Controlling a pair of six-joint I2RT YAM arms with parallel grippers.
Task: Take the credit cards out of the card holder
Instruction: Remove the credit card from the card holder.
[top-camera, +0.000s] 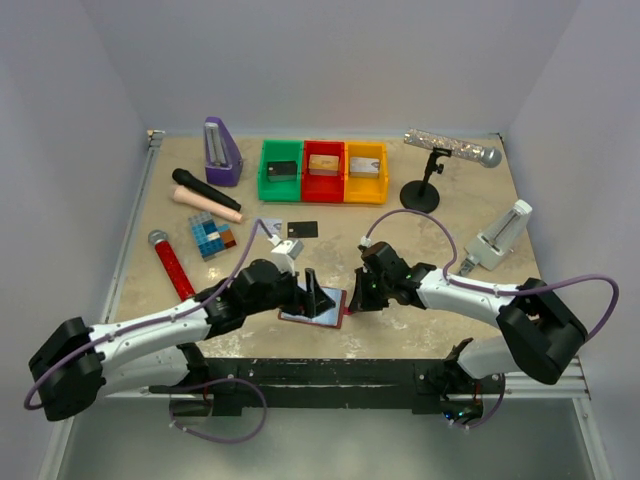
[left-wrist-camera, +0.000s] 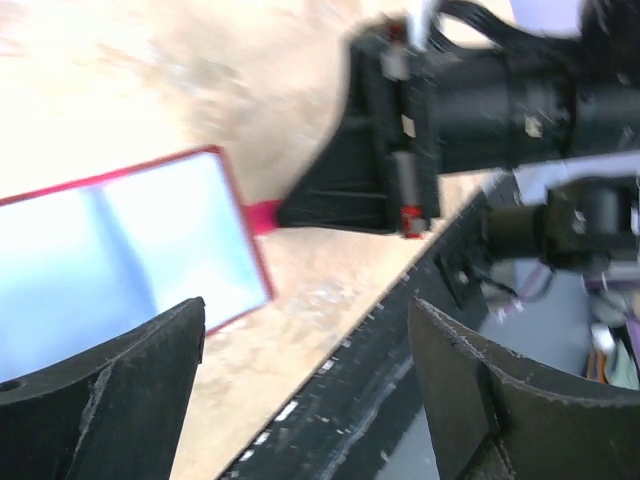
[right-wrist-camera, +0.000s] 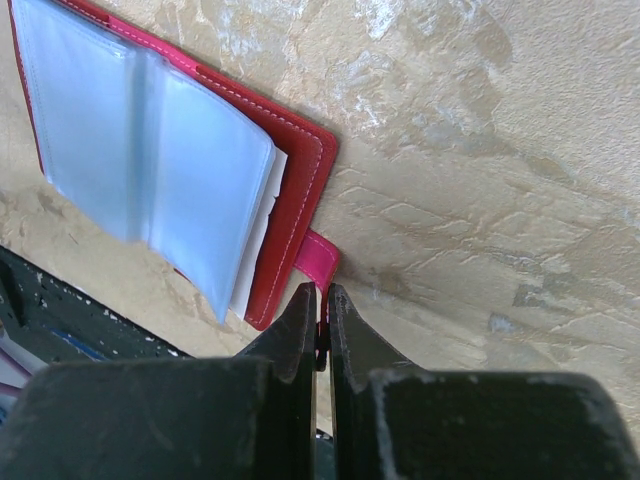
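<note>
Left pincer (top-camera: 318, 292), jaws apart, hangs just above the open card holder (top-camera: 315, 319), which lies at the counter's (top-camera: 450, 215) near edge, long axis left to right. Its sleeves sit directly below, so this arm is nearer. Right pincer (right-wrist-camera: 320, 318) is clamped on the red tab (right-wrist-camera: 318, 255) at the card holder's right end. No writing is legible.

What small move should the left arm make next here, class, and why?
Probably lower the open left gripper onto the pale sleeves of the card holder and pinch a card edge. The right gripper is shut on the red tab, steadying the open holder, while the left one hovers above it, holding nothing.
</note>
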